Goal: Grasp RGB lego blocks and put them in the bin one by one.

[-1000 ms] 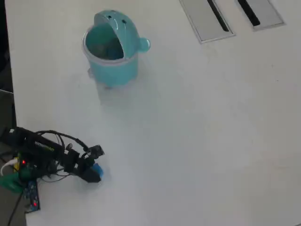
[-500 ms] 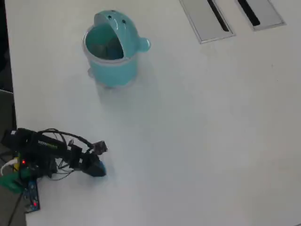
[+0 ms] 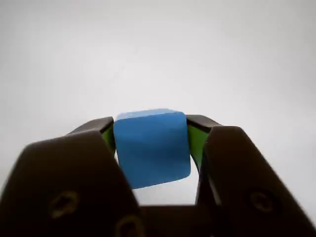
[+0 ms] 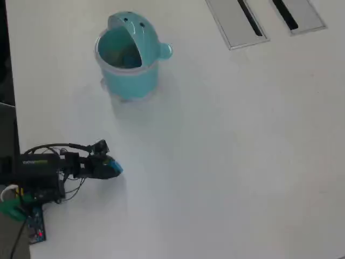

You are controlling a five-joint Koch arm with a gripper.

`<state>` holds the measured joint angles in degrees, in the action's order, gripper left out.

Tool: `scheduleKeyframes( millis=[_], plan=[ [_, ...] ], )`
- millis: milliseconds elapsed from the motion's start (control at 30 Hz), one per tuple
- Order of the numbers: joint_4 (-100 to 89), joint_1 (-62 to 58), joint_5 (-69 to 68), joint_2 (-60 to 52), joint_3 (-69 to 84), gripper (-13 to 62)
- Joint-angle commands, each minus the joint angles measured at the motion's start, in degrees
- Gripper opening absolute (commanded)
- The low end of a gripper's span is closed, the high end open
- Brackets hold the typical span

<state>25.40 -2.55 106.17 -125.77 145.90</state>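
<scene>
I see my black gripper (image 3: 150, 148) pinching the small blue plastic cube (image 3: 151, 147), well apart from the round light-teal plastic bin (image 4: 129, 81).

A blue block (image 3: 151, 147), black green-lined tool (image 3: 150, 143), light-teal bin (image 4: 129, 54), white table (image 4: 232, 162).

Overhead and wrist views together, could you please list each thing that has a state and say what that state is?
Gripper: shut on the blue block, one jaw on each side.
Blue block: held between the jaws, slightly tilted.
Bin: upright on the table, lid flipped open; contents too dim to tell.
Lid: raised behind the bin's mouth.
Grey slotted panels: flat in the table at the top edge.
</scene>
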Motion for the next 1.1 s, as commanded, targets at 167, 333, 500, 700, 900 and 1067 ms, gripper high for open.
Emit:
scheduleKeyframes(
  millis=[167,333,500,700,900,1067],
  plan=[
    [-1.8,11.5,-11.6,-6.6,-2.8,7.8],
    [-7.6,15.7,-16.9,-7.1,-3.9,7.0],
    [-14.0,20.2,-21.1,-7.4,-4.2,7.0],
    [-17.8,27.2,-25.3,-7.6,-8.1,6.9],
    [-26.0,35.7,-28.7,-5.3,-16.3,4.0],
    [-28.4,39.0,-28.7,-1.8,-22.3,4.0]
  ],
)
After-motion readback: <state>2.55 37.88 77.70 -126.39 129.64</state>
